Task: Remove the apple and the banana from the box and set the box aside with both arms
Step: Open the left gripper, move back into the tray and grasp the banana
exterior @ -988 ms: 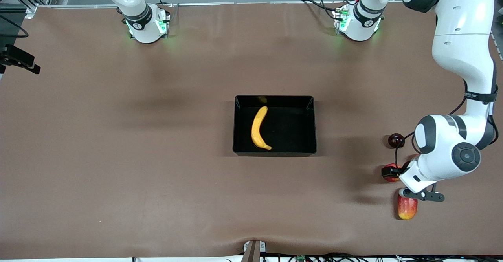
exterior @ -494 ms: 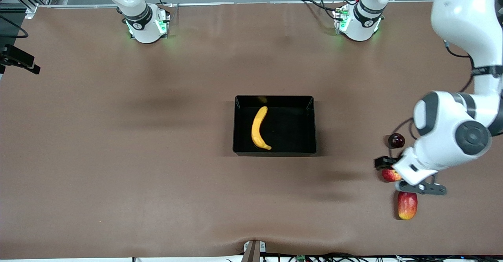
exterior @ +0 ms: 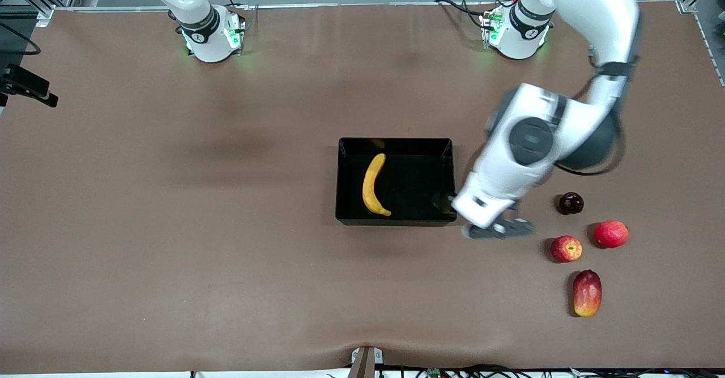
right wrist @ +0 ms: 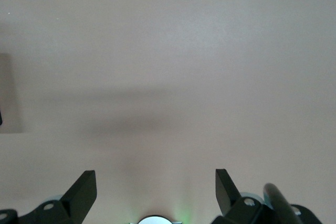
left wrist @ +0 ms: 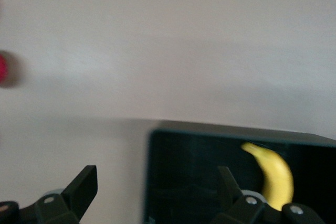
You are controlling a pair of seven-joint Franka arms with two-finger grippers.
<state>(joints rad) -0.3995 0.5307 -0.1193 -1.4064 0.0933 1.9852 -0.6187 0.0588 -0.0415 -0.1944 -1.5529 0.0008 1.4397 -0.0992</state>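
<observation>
The black box (exterior: 422, 182) sits mid-table with the yellow banana (exterior: 374, 186) lying inside it. My left gripper (exterior: 450, 203) hangs open and empty over the box's corner toward the left arm's end. In the left wrist view the left gripper (left wrist: 156, 190) straddles the box (left wrist: 194, 177) wall, with the banana (left wrist: 275, 179) farther in. The red apple (exterior: 566, 249) with its yellow dimple rests on the table toward the left arm's end, apart from both grippers. My right gripper (right wrist: 156, 187) is open over bare table, and its fingers show at the front view's left edge.
Around the apple lie a dark plum (exterior: 570, 203), a plain red round fruit (exterior: 610, 234) and a red-yellow mango (exterior: 587, 293). The two arm bases (exterior: 209, 32) (exterior: 516, 29) stand along the table's edge farthest from the front camera.
The left arm swung from over the fruits at its end of the table to the box's corner, gripper open and empty throughout. The apple stayed on the table.
</observation>
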